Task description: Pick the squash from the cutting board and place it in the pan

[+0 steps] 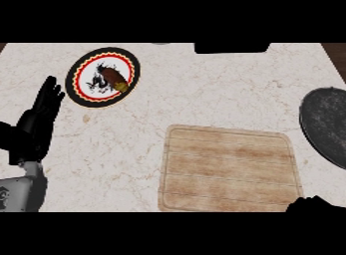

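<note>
Leftward, left hand (30,132), fingers (49,97) straight and together, near plate (72,82); right hand (319,205), state untellable.

Left hand (30,127) upright, fingers straight (resting near left edge); right hand (320,205) barely shows, lower edge.

Pale marble counter (205,92) carries a patterned plate (93,102), a wooden cutting board (231,169) and a dark pan (337,127)
</note>
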Controlling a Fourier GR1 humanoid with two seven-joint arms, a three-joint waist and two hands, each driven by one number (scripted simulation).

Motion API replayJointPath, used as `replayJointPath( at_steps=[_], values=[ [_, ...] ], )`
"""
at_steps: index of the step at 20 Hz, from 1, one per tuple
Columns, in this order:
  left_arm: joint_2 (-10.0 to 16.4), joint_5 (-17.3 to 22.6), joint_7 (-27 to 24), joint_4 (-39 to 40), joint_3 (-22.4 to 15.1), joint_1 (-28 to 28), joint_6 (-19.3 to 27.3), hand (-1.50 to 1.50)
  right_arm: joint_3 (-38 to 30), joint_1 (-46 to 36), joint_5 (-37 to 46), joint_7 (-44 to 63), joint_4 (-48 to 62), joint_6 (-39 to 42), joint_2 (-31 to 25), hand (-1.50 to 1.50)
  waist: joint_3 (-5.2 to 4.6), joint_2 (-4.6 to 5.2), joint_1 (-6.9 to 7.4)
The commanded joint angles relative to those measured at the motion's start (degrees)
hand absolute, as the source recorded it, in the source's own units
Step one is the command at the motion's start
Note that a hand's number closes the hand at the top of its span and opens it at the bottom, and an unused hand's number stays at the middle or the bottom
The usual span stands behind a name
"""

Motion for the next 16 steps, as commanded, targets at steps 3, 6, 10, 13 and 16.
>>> replayJointPath(
  at_steps=[3,6,10,13,16],
  values=[
    [0.3,-0.4,-1.2,2.0,0.3,-2.6,0.1,0.0,-10.6,-2.5,-16.1,0.7,-5.1,1.6,4.9,1.5,0.02,0.59,0.74],
    [-0.1,0.0,-0.2,-0.4,-0.3,-0.4,-0.3,0.0,-13.4,-4.2,-21.7,0.8,-3.3,2.6,9.0,1.5,0.12,0.42,1.3],
    [0.0,-0.8,-1.7,3.9,-0.2,-2.8,-0.3,0.0,-28.7,-14.8,-29.4,-1.8,7.2,4.9,5.4,1.5,0.07,0.7,1.34],
    [0.3,0.3,-0.8,1.5,-0.6,-2.7,-1.8,0.0,-39.4,-24.2,-33.5,-3.0,20.7,5.9,-1.3,1.5,0.07,0.64,2.36],
    [-1.3,-1.3,-1.8,4.1,-1.2,-4.2,0.2,0.0,-43.3,-33.4,-35.2,-7.6,34.9,5.3,-7.1,1.5,0.06,0.85,2.75]
  ],
)
